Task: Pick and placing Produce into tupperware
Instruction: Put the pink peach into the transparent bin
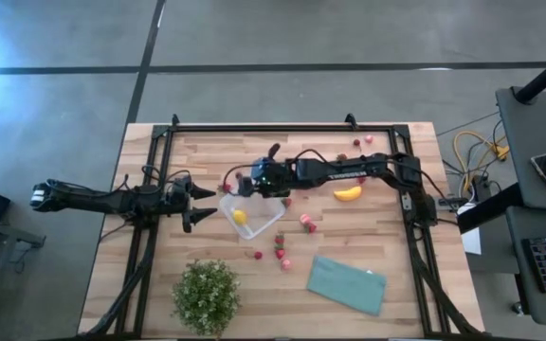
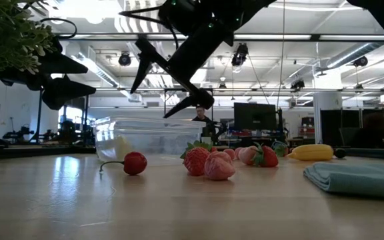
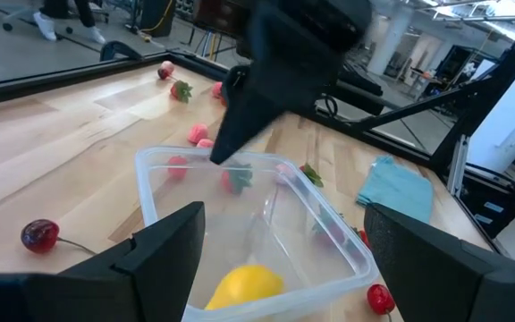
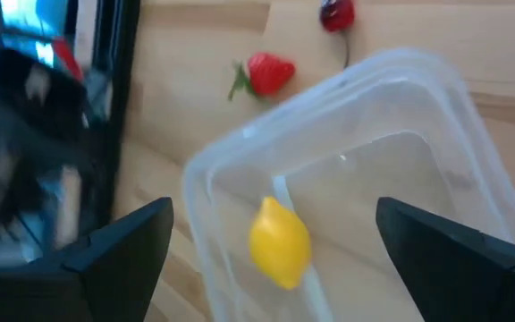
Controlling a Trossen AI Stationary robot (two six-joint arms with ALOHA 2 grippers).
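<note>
Tupperware sits near the middle of the wooden table, a clear square tub with rounded corners, and inside it lies a small yellow round fruit. Nothing else shows in the tub. Directly above its far rim hangs the right gripper, its two fingers spread wide apart and holding nothing; the right arm stretches across the table from the right side to reach there. The left gripper waits just beside the tub on the left, its fingers also spread and empty, pointing toward the container.

The rest of the produce lies loose on the wood. The yellow banana rests to the right of the tub, close under the right arm. A cluster of red and pink strawberries lies just right of the tub's near corner, with more strawberry pieces scattered nearer the front edge, and a few red fruits at the far side of the table.

At the front edge stand a green leafy potted plant on the left and a folded teal cloth on the right.
</note>
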